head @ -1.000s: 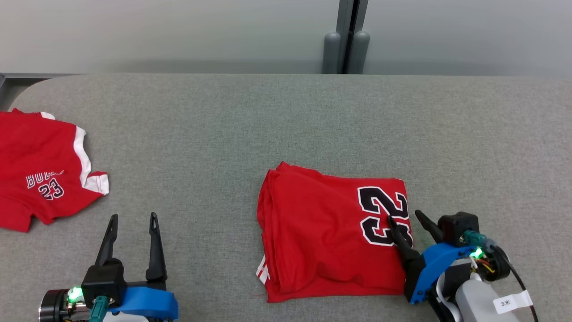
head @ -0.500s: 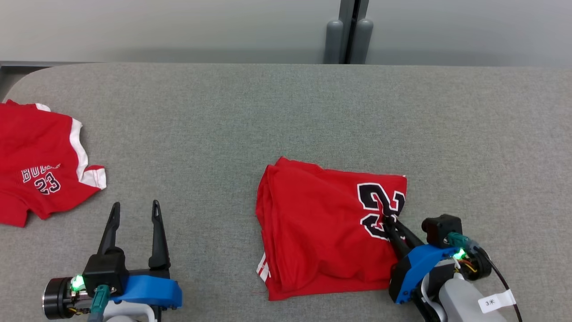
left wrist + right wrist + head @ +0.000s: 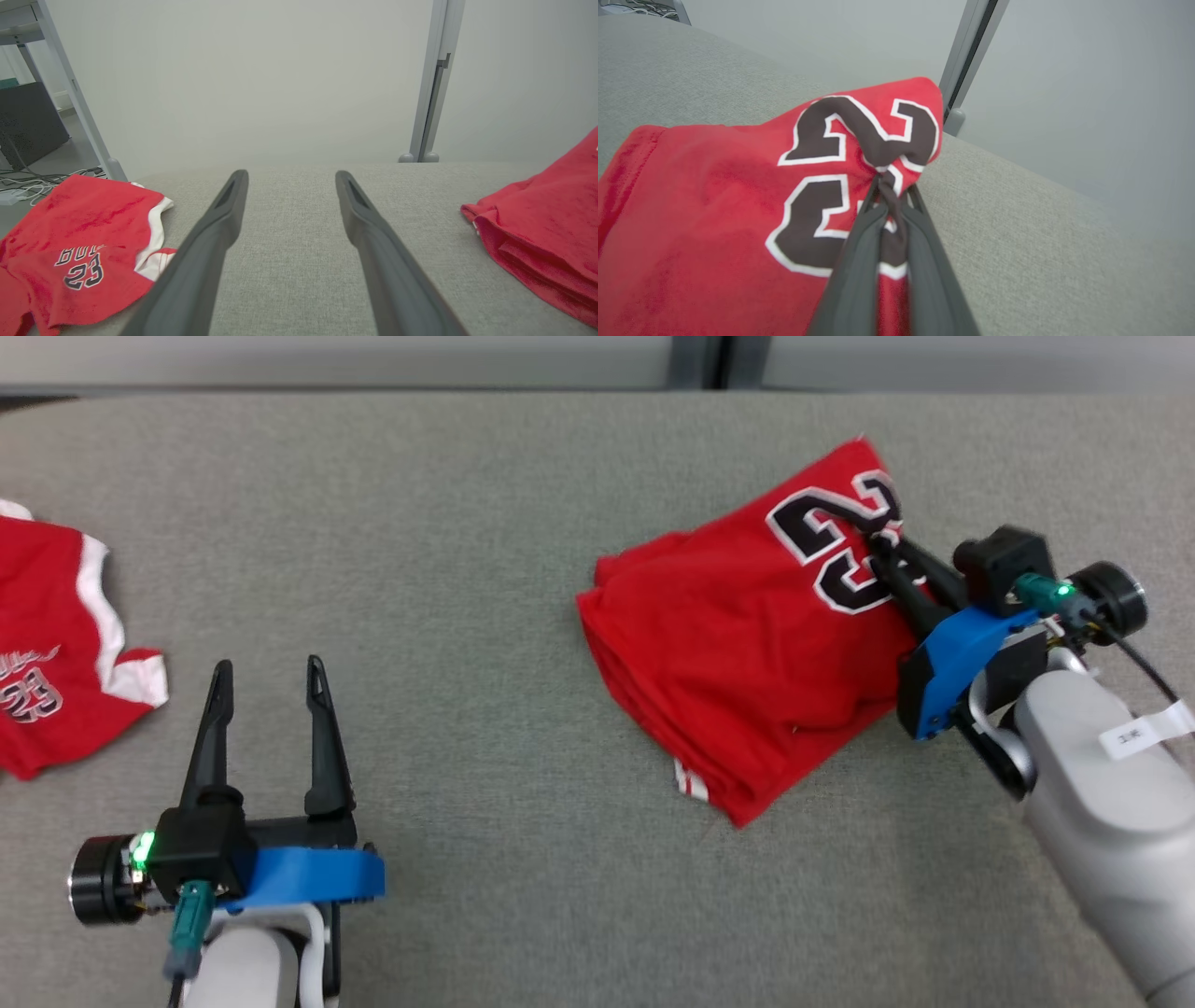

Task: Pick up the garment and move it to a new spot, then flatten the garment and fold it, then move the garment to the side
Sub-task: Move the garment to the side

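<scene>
The right gripper (image 3: 882,546) is clenched on a pinch of cloth in the black numerals of the folded garment (image 3: 738,644), the fabric bunched into a small knot between its fingers. From the right wrist view that corner is drawn up off the surface, while the rest of the bundle lies on the grey tabletop (image 3: 467,569). The left gripper (image 3: 269,663) hangs near the front edge on the left, jaws spread wide, holding nothing.

Since the garment is already folded, I'd say this is the last step: shifting it to the side. The next move seems to call for a steady pull towards the right edge, kept low enough that the stacked layers don't slide apart, then setting it down and letting go.

The garment is a red jersey folded into a thick, roughly rectangular stack. It sits skewed in the far right part of the tabletop, one corner pointing at the far edge. Its number print is black with a white outline, and a bit of white trim peeks out at the near corner. A second red jersey (image 3: 47,691) lies unfolded by the left edge, well apart.
</scene>
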